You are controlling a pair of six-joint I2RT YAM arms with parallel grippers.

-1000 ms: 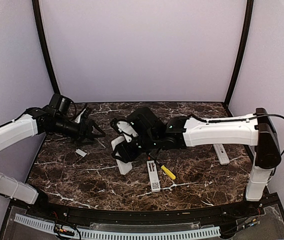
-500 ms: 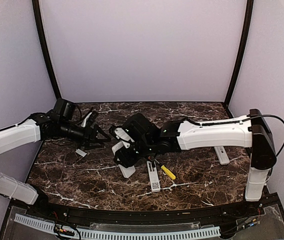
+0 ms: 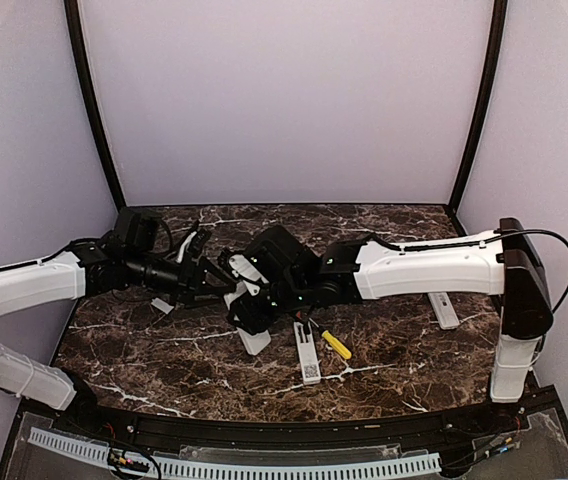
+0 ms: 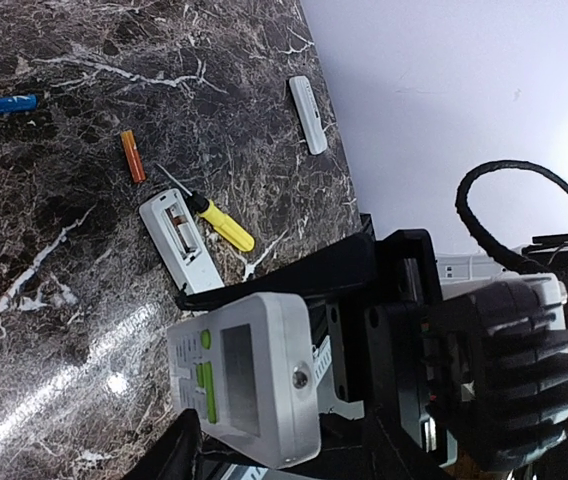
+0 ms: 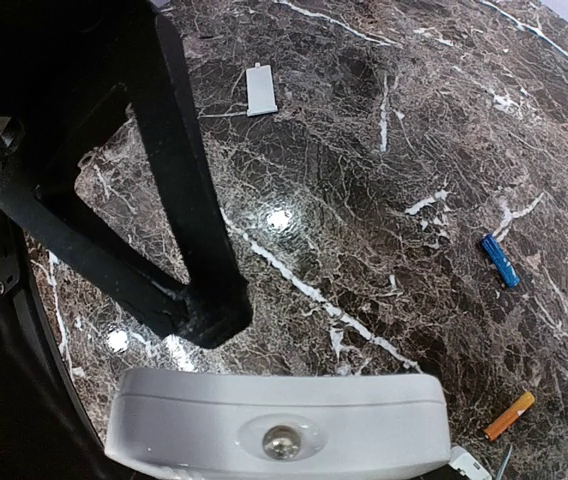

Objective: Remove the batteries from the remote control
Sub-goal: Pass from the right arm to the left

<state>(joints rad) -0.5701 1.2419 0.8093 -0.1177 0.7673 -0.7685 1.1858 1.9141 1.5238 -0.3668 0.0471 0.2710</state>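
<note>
White open remote (image 3: pixel 307 353) and yellow screwdriver (image 3: pixel 336 344) lie nearest on the marble bench (image 3: pixel 144 340), with orange battery (image 4: pixel 132 156) and blue battery (image 4: pixel 8 104) loose beside them. Behind, right gripper (image 3: pixel 248 310) jaws clamp a raised remote (image 4: pixel 249 375). Left gripper (image 3: pixel 210 275) jaws stand at it, grip indeterminate.

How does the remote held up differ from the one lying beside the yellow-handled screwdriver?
The held remote is up in the right gripper, green-button face showing; the lying remote rests flat on the table, back up. The lying remote's battery bay is uncovered; the held remote's is hidden. Both are white.
</note>
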